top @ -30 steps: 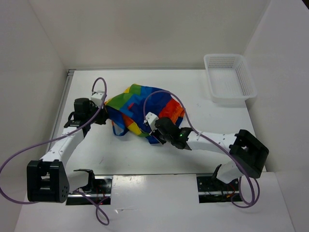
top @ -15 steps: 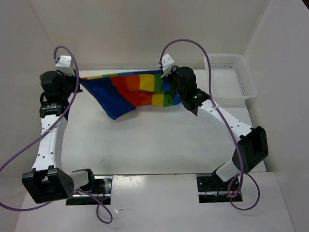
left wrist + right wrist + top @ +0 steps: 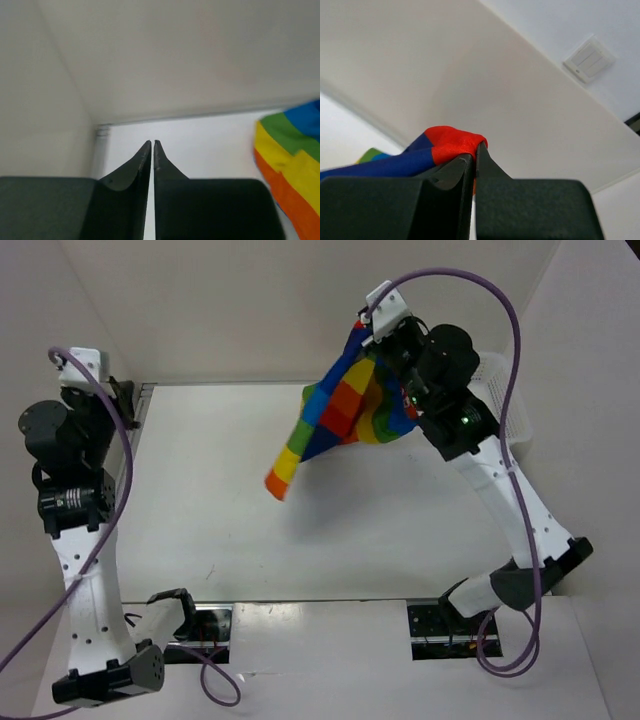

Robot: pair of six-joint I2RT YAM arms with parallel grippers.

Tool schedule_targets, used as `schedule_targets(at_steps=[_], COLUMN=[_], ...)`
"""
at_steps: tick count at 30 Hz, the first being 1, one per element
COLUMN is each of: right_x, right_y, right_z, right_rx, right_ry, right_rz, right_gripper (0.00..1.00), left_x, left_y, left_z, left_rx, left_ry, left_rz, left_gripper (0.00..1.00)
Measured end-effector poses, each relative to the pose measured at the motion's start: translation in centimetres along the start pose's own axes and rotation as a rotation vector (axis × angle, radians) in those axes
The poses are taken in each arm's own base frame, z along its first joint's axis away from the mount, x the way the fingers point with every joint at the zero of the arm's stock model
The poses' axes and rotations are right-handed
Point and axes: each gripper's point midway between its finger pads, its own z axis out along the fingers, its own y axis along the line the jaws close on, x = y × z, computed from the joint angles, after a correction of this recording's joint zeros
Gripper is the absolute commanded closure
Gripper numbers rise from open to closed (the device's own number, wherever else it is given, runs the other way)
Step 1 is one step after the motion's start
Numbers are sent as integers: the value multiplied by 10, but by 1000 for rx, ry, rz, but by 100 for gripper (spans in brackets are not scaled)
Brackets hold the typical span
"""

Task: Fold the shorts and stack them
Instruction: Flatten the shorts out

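The rainbow-striped shorts [image 3: 340, 410] hang in the air over the back right of the table, held at one top corner. My right gripper [image 3: 362, 335] is raised high and shut on that corner; its own view shows red and blue cloth [image 3: 447, 145] pinched between the fingers. The loose end [image 3: 281, 480] dangles down to the left, clear of the table. My left gripper [image 3: 118, 392] is raised at the far left, shut and empty. Its own view shows the closed fingers [image 3: 152, 150] and an edge of the shorts [image 3: 290, 155] at the right.
A white mesh basket [image 3: 510, 405] stands at the back right, mostly hidden behind my right arm. White walls close in the table [image 3: 300, 530] on the left, back and right.
The shorts were stretched between both grippers half a second ago. The left gripper no longer holds them and has swung back left. The right gripper has lifted the shorts higher, and they now hang from it alone.
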Motion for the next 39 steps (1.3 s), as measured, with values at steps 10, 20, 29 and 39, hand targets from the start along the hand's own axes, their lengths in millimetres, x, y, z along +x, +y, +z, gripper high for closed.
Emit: schedule_targets(at_steps=[10, 20, 29, 39], right_x=[118, 144, 153, 188], right_y=[88, 158, 241, 286], right_z=[-58, -20, 50, 146], right_rx=[-268, -380, -393, -222], right_ry=[237, 323, 306, 394], right_rz=[-57, -12, -14, 148], right_gripper=[100, 100, 100, 100], left_x=[169, 250, 276, 323], left_y=[-157, -177, -188, -221], left_z=[-62, -52, -46, -50], left_rx=[634, 670, 674, 713], left_ry=[438, 645, 627, 737], left_rz=[-158, -196, -168, -107], left_gripper=[1, 1, 1, 1])
